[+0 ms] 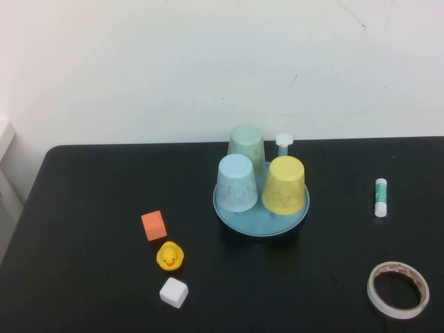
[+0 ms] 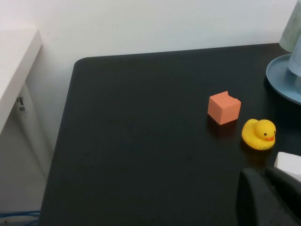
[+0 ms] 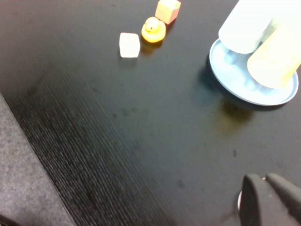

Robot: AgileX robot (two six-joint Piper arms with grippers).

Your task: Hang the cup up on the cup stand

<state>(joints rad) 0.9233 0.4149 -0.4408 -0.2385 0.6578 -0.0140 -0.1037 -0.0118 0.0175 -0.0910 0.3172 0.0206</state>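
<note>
Already the plain yellow tapered plastic cup (image 1: 284, 184) sits upside down over a post on the round teal-blue plastic cup stand (image 1: 229, 215), at the stand's right front as the high view shows it. Beside it on the same stand are an inverted light blue cup (image 1: 236, 182) and, behind, an inverted pale green cup (image 1: 247, 146); one bare post with a white flower-shaped knob (image 1: 284, 141) rises at the back right. Judging from this, the hanging step looks done, and what is in hand is either the close of the task or a rest with both arms pulled back.

Neither arm appears in the high view. The left gripper (image 2: 268, 195) shows only as a dark tip in its wrist view, jaws pressed together and pinching nothing, above the near left part of the black counter (image 1: 90, 208), close to a white cube (image 2: 289, 165), a yellow rubber duck (image 2: 258, 134) and an orange cube (image 2: 224, 108). The right gripper (image 3: 268, 200) is likewise a dark tip with jaws pressed together and empty, over the near right part of the counter, well apart from the stand.

If any move remains, it probably calls only for checking that the yellow cup sits straight on its post, leaving the glue stick (image 1: 380, 197) and roll of tape (image 1: 397, 289) untouched.
</note>
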